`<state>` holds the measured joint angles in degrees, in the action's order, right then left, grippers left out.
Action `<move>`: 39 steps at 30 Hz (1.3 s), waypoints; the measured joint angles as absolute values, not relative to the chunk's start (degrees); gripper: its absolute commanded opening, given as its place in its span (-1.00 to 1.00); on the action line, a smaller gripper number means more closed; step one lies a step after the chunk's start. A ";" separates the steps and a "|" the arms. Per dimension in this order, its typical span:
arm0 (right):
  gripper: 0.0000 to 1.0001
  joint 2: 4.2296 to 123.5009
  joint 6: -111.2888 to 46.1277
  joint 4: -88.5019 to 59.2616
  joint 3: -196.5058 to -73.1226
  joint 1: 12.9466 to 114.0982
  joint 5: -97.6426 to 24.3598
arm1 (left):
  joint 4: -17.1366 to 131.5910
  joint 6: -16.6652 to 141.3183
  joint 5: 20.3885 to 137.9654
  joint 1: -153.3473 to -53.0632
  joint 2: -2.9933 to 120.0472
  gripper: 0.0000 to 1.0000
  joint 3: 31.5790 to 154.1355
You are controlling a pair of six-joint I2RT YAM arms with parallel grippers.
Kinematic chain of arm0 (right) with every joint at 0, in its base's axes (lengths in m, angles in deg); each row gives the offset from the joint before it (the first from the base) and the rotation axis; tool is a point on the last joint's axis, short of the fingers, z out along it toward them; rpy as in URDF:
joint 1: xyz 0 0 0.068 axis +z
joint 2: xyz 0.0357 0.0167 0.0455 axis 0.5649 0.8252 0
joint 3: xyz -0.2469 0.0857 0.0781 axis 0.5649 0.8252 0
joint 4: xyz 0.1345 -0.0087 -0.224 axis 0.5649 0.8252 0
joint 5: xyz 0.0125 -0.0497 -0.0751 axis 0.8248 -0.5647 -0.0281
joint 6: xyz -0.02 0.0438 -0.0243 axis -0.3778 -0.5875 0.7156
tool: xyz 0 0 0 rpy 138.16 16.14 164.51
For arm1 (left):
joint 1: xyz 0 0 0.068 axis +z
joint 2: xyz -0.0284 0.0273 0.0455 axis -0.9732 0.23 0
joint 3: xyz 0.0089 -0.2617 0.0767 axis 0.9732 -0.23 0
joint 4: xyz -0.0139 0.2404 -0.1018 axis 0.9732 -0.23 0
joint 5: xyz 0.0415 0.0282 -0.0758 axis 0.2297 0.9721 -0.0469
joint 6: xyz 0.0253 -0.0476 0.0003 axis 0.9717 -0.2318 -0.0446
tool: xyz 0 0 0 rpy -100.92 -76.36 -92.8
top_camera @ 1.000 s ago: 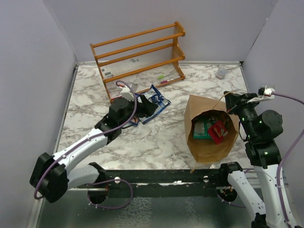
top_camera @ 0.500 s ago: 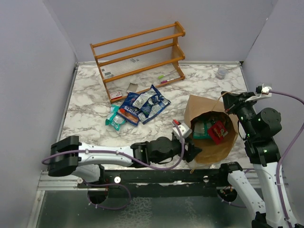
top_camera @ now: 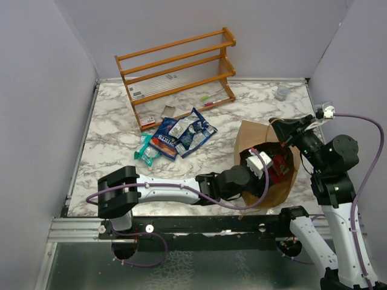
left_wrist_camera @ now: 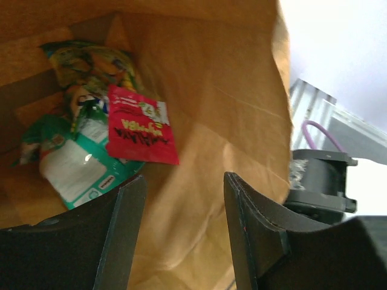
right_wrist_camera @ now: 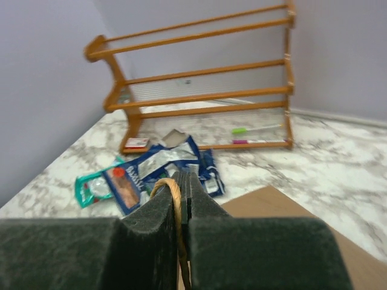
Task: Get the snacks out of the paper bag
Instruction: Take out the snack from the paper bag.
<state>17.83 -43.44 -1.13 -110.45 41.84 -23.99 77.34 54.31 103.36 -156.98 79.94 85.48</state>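
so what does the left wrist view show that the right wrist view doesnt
Only the left wrist view: the inside of the paper bag, with a red packet overlapping a teal-green packet and a yellow-green packet behind, and the left gripper open with nothing between its fingers. Only the right wrist view: the wooden rack, the blue and teal packets out on the marble table, and the right gripper shut on the bag's handle. Both: brown paper of the bag.

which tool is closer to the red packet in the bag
Left. The left tool reaches into the paper bag, open, facing the red packet; the right tool is shut on the bag's handle at its rim.
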 measured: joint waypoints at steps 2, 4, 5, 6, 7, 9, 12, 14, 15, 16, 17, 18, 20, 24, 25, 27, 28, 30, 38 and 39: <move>-0.94 18.25 -42.98 -3.36 -110.45 41.84 -18.94 | 77.32 54.20 103.34 -155.86 79.91 0.13 85.09; -0.95 19.38 -43.33 -6.05 -110.45 41.84 -13.54 | 77.25 54.16 103.36 -155.05 79.74 0.13 84.30; -0.95 20.43 -44.16 -7.80 -110.45 41.84 -10.55 | 77.28 54.16 103.38 -154.88 79.63 0.14 83.78; -0.95 21.33 -44.81 -9.26 -110.45 41.84 -8.43 | 77.10 54.14 103.43 -154.81 79.41 0.14 83.21; -0.95 22.92 -46.54 -11.62 -110.38 41.86 -5.43 | 77.14 54.11 103.47 -154.81 79.06 0.15 82.42; -0.95 24.94 -48.95 -15.01 -110.23 41.90 -2.13 | 77.21 53.87 103.49 -154.55 77.62 0.15 79.87; -0.95 27.30 -51.59 -17.65 -109.83 41.90 0.56 | 76.64 52.67 103.34 -153.50 75.08 0.15 76.52; -0.95 27.95 -52.05 -17.91 -109.77 41.90 1.65 | 76.51 51.01 103.30 -151.82 72.81 0.15 74.12; -0.95 28.04 -51.96 -17.87 -109.77 41.90 2.00 | 76.60 50.05 103.27 -151.07 71.54 0.14 72.87; -0.95 28.04 -51.68 -17.81 -109.77 41.90 2.26 | 76.73 49.09 103.27 -150.35 70.45 0.12 71.76; -0.95 28.00 -51.37 -17.70 -109.77 41.90 2.41 | 76.95 48.21 103.27 -149.78 69.58 0.10 70.80; -0.95 27.82 -50.56 -17.08 -109.77 41.90 2.46 | 77.12 47.21 103.14 -149.41 69.03 0.08 70.14; -0.95 27.47 -49.56 -15.60 -109.77 41.90 2.39 | 77.63 45.11 102.40 -149.06 69.03 0.00 69.61; -0.95 26.36 -48.62 -13.63 -109.75 41.90 2.11 | 77.76 41.22 101.18 -148.98 70.84 0.03 70.27; -0.95 26.14 -48.55 -13.43 -109.75 41.90 2.11 | 77.54 39.95 100.28 -148.65 73.25 0.07 71.74; -0.95 25.77 -48.38 -13.08 -109.75 41.90 2.07 | 77.23 37.66 100.00 -148.36 76.00 0.12 73.70; -0.95 25.66 -48.27 -12.93 -109.75 41.90 1.98 | 77.10 36.74 100.02 -148.30 77.05 0.15 74.66; -0.95 25.53 -48.01 -12.34 -109.75 41.90 1.78 | 76.42 34.71 100.69 -148.12 79.37 0.20 76.72; -0.95 25.50 -47.46 -11.88 -109.75 41.90 1.30 | 77.87 29.35 105.61 -147.84 86.30 0.34 79.49; -0.95 25.48 -47.37 -11.84 -109.75 41.90 1.21 | 78.52 29.18 106.09 -147.80 87.26 0.34 79.49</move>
<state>25.48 -47.37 -11.84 -109.75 41.90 1.21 78.52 29.18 106.09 -147.80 87.26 79.49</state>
